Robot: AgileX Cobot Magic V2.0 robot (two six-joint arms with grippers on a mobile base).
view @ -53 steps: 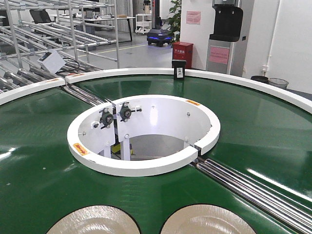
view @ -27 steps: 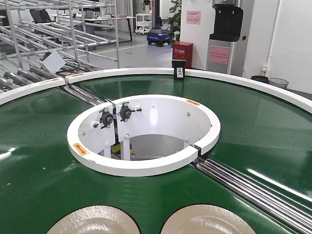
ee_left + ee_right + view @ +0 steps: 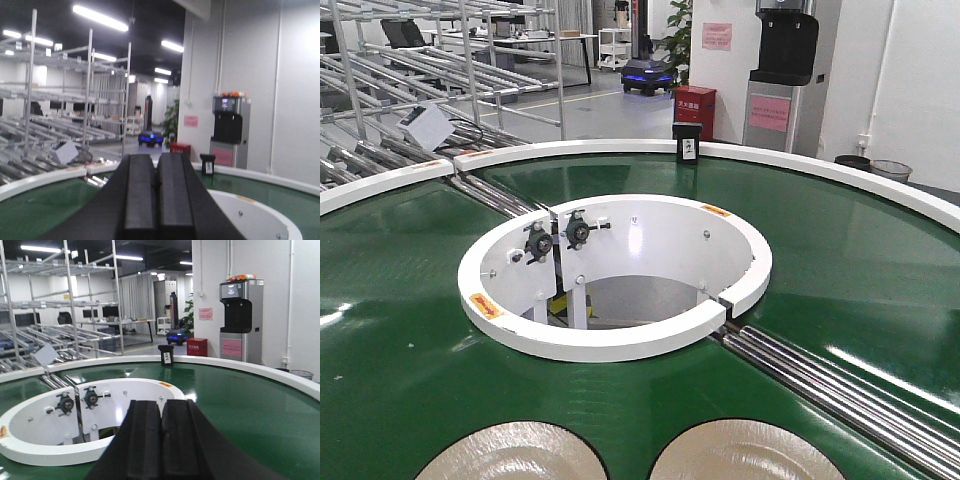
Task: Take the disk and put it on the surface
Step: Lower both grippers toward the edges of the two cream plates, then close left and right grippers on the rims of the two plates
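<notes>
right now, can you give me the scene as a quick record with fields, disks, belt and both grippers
disks: two pale round ones, left disk and right disk, side by side, apart, cut off by the bottom edge
resting on: green belt
belt centre: white ring around an open well
left gripper: shut, empty
right gripper: shut, empty
placing surface: not in view

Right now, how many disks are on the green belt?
2. The left disk lies at the front view's bottom edge, the right disk beside it; both are cropped, so more may be hidden.
</notes>
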